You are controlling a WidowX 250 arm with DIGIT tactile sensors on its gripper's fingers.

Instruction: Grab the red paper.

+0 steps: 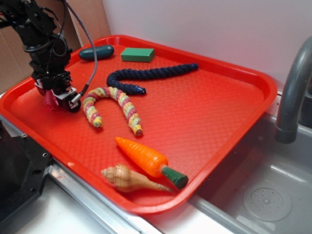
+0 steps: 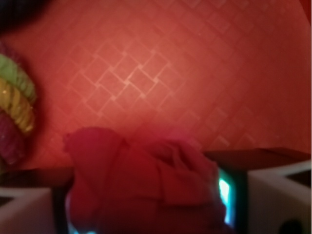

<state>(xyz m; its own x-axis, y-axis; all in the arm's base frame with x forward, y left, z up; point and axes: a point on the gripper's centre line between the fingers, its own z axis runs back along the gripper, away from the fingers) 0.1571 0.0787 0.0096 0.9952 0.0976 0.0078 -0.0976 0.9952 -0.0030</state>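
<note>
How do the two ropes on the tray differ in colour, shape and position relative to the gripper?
The dark blue rope is one solid colour; the multicoloured rope is banded pink, yellow and green. The dark blue rope lies in a hook shape toward the tray's back; the multicoloured rope bends into an arch, one end close beside the gripper. Both are twisted cords lying flat on the tray.

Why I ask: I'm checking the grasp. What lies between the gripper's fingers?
The red paper sits between the gripper's fingers, filling the gap in the wrist view. The exterior view only shows a pinkish bit of it beneath the gripper.
</note>
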